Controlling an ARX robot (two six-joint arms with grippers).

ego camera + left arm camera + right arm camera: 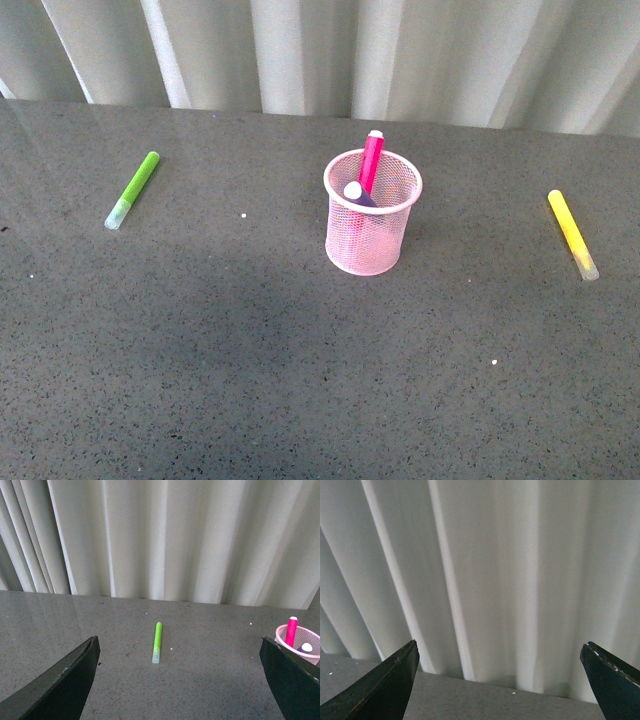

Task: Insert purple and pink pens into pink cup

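table (pixel 300 380): big, grey, speckled | curtain (pixel 400 50): white, behind it | left gripper (pixel 180 680): jaws spread wide, holding nothing | right gripper (pixel 500 680): jaws spread wide, holding nothing | pink cup (pixel 372 232): upright mid-table | pink pen (pixel 371 162) and purple pen (pixel 357 193): standing inside cup | green marker (pixel 133 189): lying far left | yellow marker (pixel 572 233): lying far right

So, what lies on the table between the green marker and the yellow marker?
In the front view, the pink cup stands between the green marker and yellow marker, holding the pink pen and purple pen.
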